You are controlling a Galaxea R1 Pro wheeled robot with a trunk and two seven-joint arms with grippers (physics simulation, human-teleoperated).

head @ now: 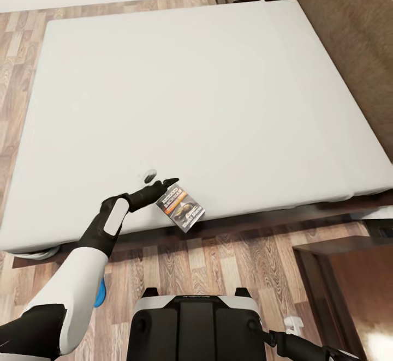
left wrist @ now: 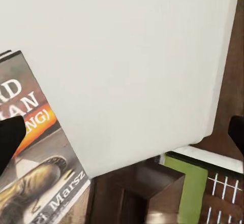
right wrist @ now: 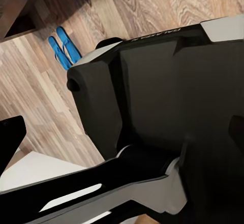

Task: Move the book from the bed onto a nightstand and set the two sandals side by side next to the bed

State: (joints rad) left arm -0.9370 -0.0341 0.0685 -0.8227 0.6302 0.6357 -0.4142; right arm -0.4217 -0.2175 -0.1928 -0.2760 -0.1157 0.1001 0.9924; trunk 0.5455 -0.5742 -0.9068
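Left gripper hangs spread open over the bed, right next to the one book lying at the mattress's near edge. Cover reads "Marsz" and partial letters "ARD", "AN". Two blue sandals sit side by side on the floor. Can't tell the right gripper's state.

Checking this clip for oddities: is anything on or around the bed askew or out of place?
Yes. The book lies crooked at the near edge of the bed, one corner hanging past the mattress. The left gripper is right beside it. The blue sandals lie close together on the floor.
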